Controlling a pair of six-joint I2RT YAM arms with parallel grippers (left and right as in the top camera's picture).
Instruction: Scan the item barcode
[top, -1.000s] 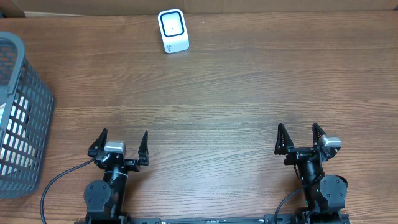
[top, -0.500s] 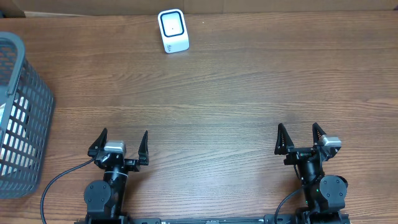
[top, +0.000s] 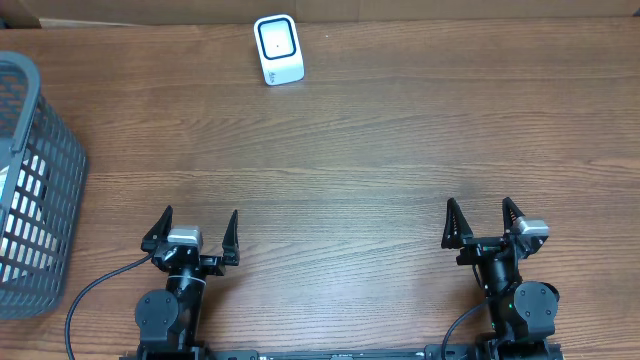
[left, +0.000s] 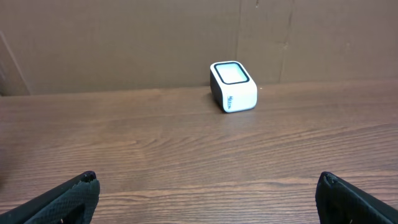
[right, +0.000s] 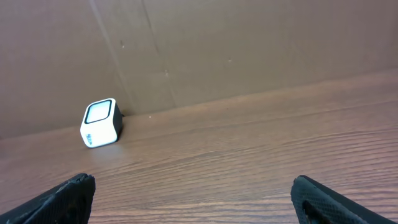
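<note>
Dark wood-grain table (top: 400, 150), brown cardboard wall (left: 124, 43) behind, even light

White scanner (top: 278, 50), grey basket (top: 50, 200), brown table (top: 360, 150)

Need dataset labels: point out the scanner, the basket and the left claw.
scanner (top: 278, 50), overhead view, middle of its top face.
basket (top: 55, 190), overhead view, its gridded side wall.
left claw (top: 201, 213), overhead view, midway between its fingertips.

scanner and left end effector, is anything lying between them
No, only bare wooden table lies between the scanner and the left end effector; the overhead view shows it, and the left wrist view agrees.
</note>
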